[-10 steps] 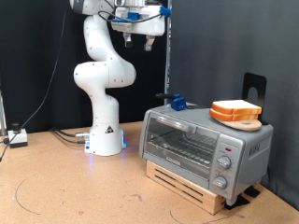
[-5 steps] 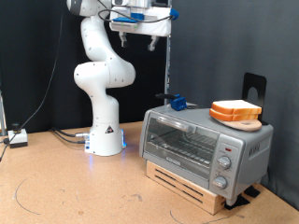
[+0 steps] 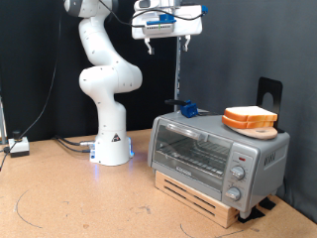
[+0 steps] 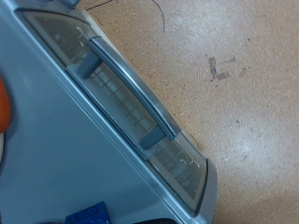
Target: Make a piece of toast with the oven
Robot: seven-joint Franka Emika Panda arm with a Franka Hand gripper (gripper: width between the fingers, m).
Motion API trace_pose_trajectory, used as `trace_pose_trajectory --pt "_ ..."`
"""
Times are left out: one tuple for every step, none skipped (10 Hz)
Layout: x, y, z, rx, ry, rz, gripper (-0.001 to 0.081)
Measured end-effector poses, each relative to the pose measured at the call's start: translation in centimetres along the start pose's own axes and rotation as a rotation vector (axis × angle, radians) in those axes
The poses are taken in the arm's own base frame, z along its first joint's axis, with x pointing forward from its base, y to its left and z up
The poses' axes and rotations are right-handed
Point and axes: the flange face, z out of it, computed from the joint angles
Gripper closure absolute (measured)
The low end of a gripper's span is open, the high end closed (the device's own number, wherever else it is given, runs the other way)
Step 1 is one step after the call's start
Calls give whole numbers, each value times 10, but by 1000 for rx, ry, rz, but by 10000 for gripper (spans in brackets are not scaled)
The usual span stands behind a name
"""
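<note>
Hanging high above the oven (image 3: 218, 156), the claw (image 3: 176, 40) holds nothing; its fingers stand wide open. The two pieces of toast (image 3: 250, 117) lie on the oven's roof, door shut, tabletop (image 3: 79, 198) below

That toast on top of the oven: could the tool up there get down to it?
Probably yes. The tool hangs high above the oven, and the toast lies uncovered on its roof, nothing between them.
</note>
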Motion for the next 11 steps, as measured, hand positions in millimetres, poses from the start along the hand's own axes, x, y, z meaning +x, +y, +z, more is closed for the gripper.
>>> trace_pose_trajectory --pt "-2 -1 0 11 -29 -47 2" --pt "-2 -1 2 25 -76 -150 2" --pt "1 -1 7 32 -124 -266 2" --pt "6 -3 17 20 -160 -384 2" --pt "7 -11 28 4 -187 -477 2" --pt "7 -10 27 7 -187 -442 2" --pt "6 -10 28 26 -210 -428 2" --pt "6 -9 33 39 -228 -424 2" --pt "8 -9 43 40 -235 -432 2" --pt "13 -8 56 33 -245 -451 2" --pt "18 -10 71 33 -249 -470 2"
